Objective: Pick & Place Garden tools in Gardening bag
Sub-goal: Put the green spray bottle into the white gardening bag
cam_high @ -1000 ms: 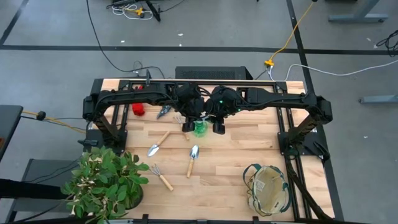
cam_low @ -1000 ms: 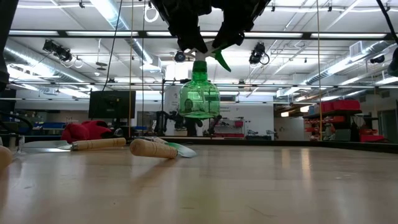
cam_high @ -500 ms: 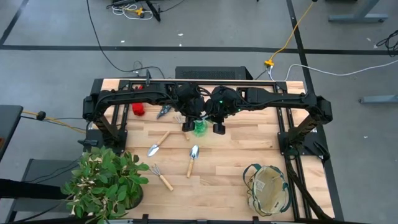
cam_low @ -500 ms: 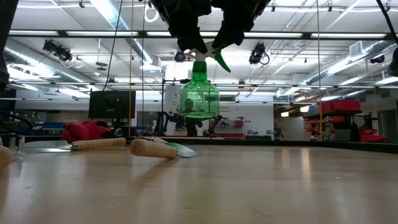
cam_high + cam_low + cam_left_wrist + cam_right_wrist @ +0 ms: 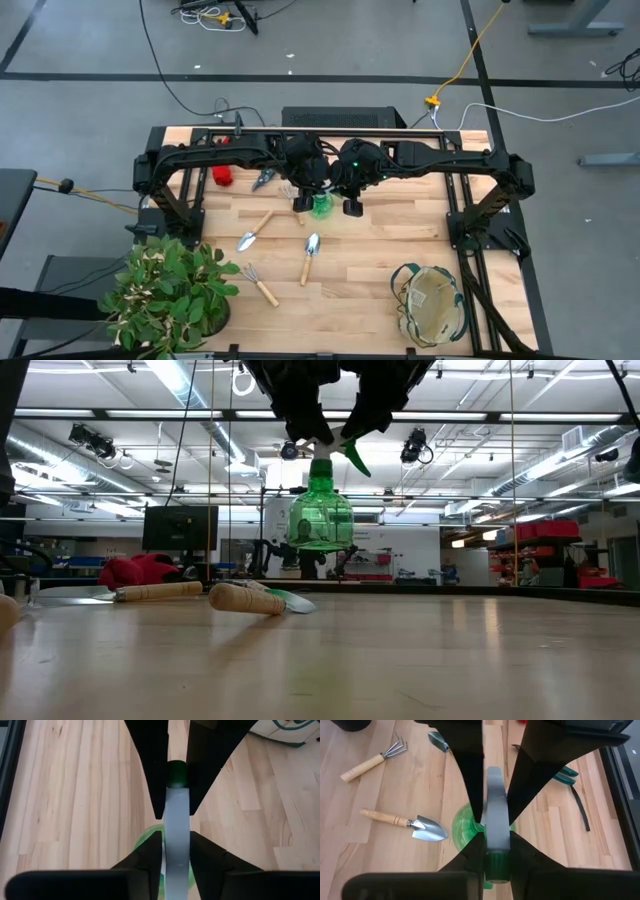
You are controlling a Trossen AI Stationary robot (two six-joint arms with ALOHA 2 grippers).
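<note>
A green spray bottle (image 5: pixel 320 515) with a white spray head hangs in the air over the middle of the table (image 5: pixel 400 225). My left gripper (image 5: pixel 176 845) and my right gripper (image 5: pixel 495 845) meet at its head from opposite sides, both shut on it. On the table lie two trowels (image 5: pixel 255 232) (image 5: pixel 310 255), a small rake (image 5: pixel 258 284), dark shears (image 5: pixel 263 180) and red gloves (image 5: pixel 222 176). The gardening bag (image 5: pixel 432 305) stands open at the near right corner. My left gripper has the bottle's white spray head (image 5: pixel 176 827) between its two fingers, one on each flat side. The fingers slant down from the table's left. The bottle hangs upright below them, clear of the table. My right gripper pinches the same white spray head (image 5: pixel 495 822) between its two fingers, by the green nozzle cap (image 5: pixel 496 865). Its fingers slant down from the table's right, facing the left gripper's. The green body (image 5: pixel 465 827) hangs below, lifted clear.
A leafy potted plant (image 5: pixel 170 295) fills the near left corner. Black frame posts (image 5: pixel 470 215) stand along both sides of the table. Bare wood lies between the hanging bottle and the bag.
</note>
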